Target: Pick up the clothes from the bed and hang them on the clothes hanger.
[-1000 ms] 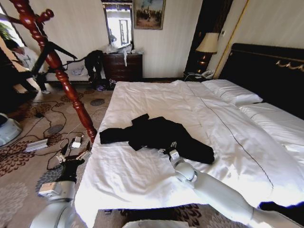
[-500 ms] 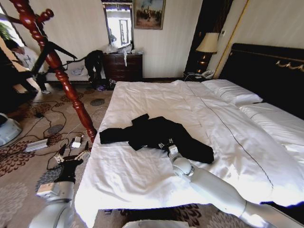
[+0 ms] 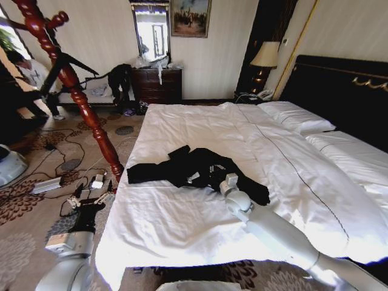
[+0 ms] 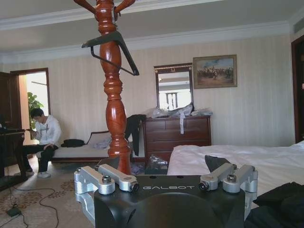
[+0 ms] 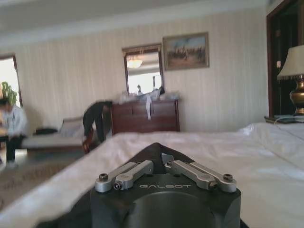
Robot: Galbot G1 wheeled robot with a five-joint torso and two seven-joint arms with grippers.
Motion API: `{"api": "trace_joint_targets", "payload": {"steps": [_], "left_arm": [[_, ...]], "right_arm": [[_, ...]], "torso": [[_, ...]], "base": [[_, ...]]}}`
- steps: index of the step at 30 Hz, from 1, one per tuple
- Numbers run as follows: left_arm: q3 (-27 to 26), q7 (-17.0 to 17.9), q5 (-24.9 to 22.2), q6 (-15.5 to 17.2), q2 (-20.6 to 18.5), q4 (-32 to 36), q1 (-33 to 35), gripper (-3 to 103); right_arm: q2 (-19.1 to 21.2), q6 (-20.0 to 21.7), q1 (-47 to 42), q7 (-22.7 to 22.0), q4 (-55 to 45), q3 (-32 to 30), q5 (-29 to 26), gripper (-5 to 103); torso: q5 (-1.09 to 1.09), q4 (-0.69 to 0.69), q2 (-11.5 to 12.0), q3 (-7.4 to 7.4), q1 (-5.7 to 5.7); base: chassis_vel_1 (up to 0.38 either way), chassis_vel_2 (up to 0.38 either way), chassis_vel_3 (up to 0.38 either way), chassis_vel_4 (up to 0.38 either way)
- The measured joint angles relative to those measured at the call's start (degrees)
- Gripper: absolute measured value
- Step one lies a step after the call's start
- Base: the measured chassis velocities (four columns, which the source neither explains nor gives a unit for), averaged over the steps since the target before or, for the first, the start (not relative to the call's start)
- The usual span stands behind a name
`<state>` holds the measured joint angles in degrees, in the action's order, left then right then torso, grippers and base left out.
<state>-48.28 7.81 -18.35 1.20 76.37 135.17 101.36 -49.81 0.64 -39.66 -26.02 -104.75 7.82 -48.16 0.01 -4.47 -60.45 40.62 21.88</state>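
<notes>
The clothes (image 3: 200, 171), a big black garment, lie bunched on the white duvet of the bed (image 3: 182, 230), with a small white label showing. My right gripper (image 3: 228, 179) sits at the garment's near edge, shut on a raised fold of the black fabric (image 5: 154, 151). The clothes hanger (image 3: 66, 79), a red-brown turned-wood stand, rises beside the bed's left side; a black wire hanger hangs on its pole (image 4: 113, 95). My left gripper (image 3: 91, 213) waits high over the carpet by the bed's corner, open and holding nothing.
Cables and power strips (image 3: 91, 182) litter the carpet to the left of the stand. A dark dresser (image 3: 156, 85) with a mirror stands at the far wall. A lamp (image 3: 264, 57) stands by the black headboard (image 3: 345, 91). A person sits at the far left.
My right gripper has shut on the garment and risen, and the fabric has bunched up around it, baring the white label. The left arm has stayed put.
</notes>
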Motion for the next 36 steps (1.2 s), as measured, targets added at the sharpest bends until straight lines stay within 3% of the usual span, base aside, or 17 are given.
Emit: {"api": "trace_joint_targets", "payload": {"steps": [7, 9, 13, 17, 21, 23, 26, 29, 30, 33, 36], "left_arm": [[-0.18, 0.46, -0.26, -0.13, -0.07, -0.27, 0.12, 100], [-0.2, 0.54, -0.28, -0.13, -0.03, -0.28, 0.17, 100], [-0.21, 0.62, -0.28, -0.15, 0.22, -0.28, 0.03, 100], [-0.28, 0.74, -0.28, 0.14, -0.1, -0.44, -0.53, 100], [-0.35, 0.77, -0.27, 0.39, -0.32, -0.7, -0.92, 100], [-0.36, 0.81, -0.25, 0.56, -0.26, -0.93, -1.17, 100], [-0.33, 0.87, -0.12, 0.78, 0.01, -1.1, -1.38, 100], [-0.3, 0.91, -0.05, 0.94, 0.14, -1.14, -1.45, 100], [-0.3, 0.95, -0.02, 1.06, 0.18, -1.18, -1.43, 100], [-0.7, 1.05, -0.05, 1.22, -0.33, -1.41, -1.12, 100], [-0.95, 1.13, -0.28, 1.4, -0.82, -1.53, -1.05, 100]], "right_arm": [[4.97, 1.7, 5.81, -0.51, -12.72, -11.04, -13.17, 0], [5.83, 2.13, 6.88, -0.61, -13.99, -12.06, -14.84, 0], [10.24, 5.04, 12.66, -2.28, -20.59, -15.58, -24.33, 0], [12.22, 7.15, 18.22, -3.81, -24.62, -17.34, -29.97, 0], [12.66, 7.88, 26.34, -4.83, -25.59, -17.94, -34.9, 0], [11.33, 8.66, 31.8, -6.87, -24.24, -17.72, -40.75, 0], [8.86, 10.05, 34.5, -10.48, -20.57, -16.15, -44.82, 0], [7.5, 11.38, 33.75, -13.0, -18.16, -14.48, -45.61, 0], [6.15, 14.34, 30.47, -16.68, -15.23, -12.13, -45.65, 0], [2.77, 20.34, 20.78, -24.0, -7.11, -6.06, -42.1, 0], [0.54, 22.16, 16.1, -26.0, -1.78, -2.66, -38.11, 0]], "torso": [[-0.01, 0.0, 0.0, -0.01, 0.0], [-0.01, 0.0, 0.0, -0.01, 0.0], [0.01, 0.0, 0.0, -0.01, 0.0], [-0.01, 0.0, 0.0, -0.01, 0.0], [-0.02, 0.0, 0.0, -0.01, -0.01], [-0.03, 0.0, -0.01, -0.01, -0.01], [-0.05, 0.02, -0.01, -0.02, -0.01], [-0.04, 0.02, 0.0, -0.01, -0.01], [-0.03, 0.02, 0.0, -0.01, 0.0], [0.0, 0.02, 0.0, 0.0, -0.01], [0.04, 0.0, 0.01, 0.01, 0.01]], "base": [[0.0, 0.0, 0.0, 0.0], [0.0, 0.0, 0.0, 0.0], [0.0, 0.0, 0.0, 0.0], [0.0, 0.0, 0.0, 0.0], [0.0, 0.0, 0.0, 0.0], [0.0, 0.0, 0.0, 0.0], [0.0, 0.0, 0.0, 0.0], [0.0, 0.0, 0.0, 0.0], [0.0, 0.0, 0.0, 0.0], [0.0, 0.0, 0.0, 0.0], [0.0, 0.0, 0.0, 0.0]]}}
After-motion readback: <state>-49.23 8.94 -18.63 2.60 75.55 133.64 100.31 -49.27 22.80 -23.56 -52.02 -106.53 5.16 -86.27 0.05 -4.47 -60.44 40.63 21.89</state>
